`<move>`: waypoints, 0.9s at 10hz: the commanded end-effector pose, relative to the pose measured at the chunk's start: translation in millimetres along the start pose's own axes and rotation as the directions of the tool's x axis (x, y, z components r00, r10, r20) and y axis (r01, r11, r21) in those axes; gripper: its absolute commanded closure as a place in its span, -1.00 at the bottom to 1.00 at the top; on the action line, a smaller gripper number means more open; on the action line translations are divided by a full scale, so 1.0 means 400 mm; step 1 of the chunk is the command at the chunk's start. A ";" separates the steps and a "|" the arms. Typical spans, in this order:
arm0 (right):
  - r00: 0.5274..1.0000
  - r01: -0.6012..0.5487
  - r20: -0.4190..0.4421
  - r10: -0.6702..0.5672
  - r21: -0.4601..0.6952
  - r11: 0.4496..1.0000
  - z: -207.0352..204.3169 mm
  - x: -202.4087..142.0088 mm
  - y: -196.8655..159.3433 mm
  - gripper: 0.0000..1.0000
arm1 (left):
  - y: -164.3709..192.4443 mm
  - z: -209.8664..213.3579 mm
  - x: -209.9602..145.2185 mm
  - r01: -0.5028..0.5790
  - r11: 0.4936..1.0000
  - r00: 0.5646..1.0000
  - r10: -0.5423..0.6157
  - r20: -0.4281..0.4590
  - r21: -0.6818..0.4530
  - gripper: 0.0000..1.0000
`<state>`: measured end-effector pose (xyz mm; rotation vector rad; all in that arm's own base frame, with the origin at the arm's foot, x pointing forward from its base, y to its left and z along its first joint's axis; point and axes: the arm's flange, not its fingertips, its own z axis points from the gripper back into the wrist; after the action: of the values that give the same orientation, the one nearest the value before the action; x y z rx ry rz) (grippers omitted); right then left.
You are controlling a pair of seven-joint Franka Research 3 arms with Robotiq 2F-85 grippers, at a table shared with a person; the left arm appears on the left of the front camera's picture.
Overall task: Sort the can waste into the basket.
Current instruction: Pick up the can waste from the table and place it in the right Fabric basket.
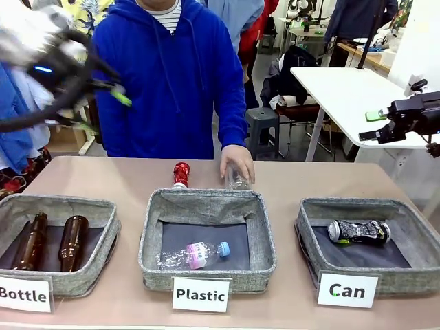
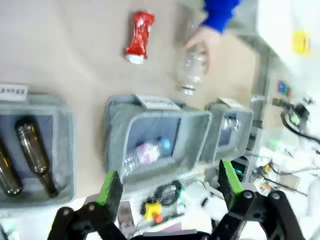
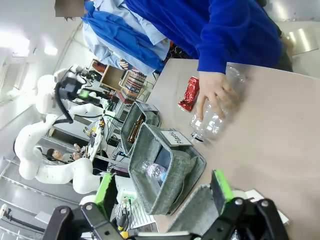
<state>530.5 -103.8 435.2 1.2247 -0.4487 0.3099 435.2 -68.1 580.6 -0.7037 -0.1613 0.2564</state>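
Observation:
A crushed red can (image 1: pixel 181 174) lies on the table behind the middle basket; it also shows in the left wrist view (image 2: pixel 139 37) and the right wrist view (image 3: pixel 189 93). A black-and-silver can (image 1: pixel 359 231) lies inside the grey basket (image 1: pixel 407 276) labelled "Can" at the right. My left gripper (image 1: pixel 103 110) hangs open, high at the far left, well above the table; its wrist view shows the jaws (image 2: pixel 170 177) wide apart and empty. My right gripper (image 1: pixel 371 128) is open, raised off the table's right side, with empty jaws (image 3: pixel 162 182).
The person's hand (image 1: pixel 237 161) rests on a clear plastic bottle (image 1: pixel 238 180) beside the red can. The "Plastic" basket (image 1: pixel 206 271) holds one clear bottle. The "Bottle" basket (image 1: pixel 89 275) at the left holds two brown glass bottles. Bare table lies behind the outer baskets.

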 end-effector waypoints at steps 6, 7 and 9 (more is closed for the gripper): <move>1.000 -0.018 -0.004 0.018 -0.016 1.000 -0.001 -0.001 0.007 -1.00 | 0.547 0.470 -0.001 -0.164 0.902 0.986 0.165 -0.033 -0.398 -1.00; 1.000 -0.018 -0.004 0.018 -0.016 1.000 -0.001 -0.001 0.007 -1.00 | 0.559 0.441 0.001 -0.164 0.897 0.986 0.158 -0.048 -0.411 -1.00; 1.000 -0.018 -0.004 0.018 -0.016 1.000 -0.001 -0.001 0.007 -1.00 | 0.465 0.320 0.009 -0.165 0.918 0.986 0.160 -0.042 -0.362 -1.00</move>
<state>530.6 -103.5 435.1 1.2249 -0.4481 0.3105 369.5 184.1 551.2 -1.1216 -0.1239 0.3961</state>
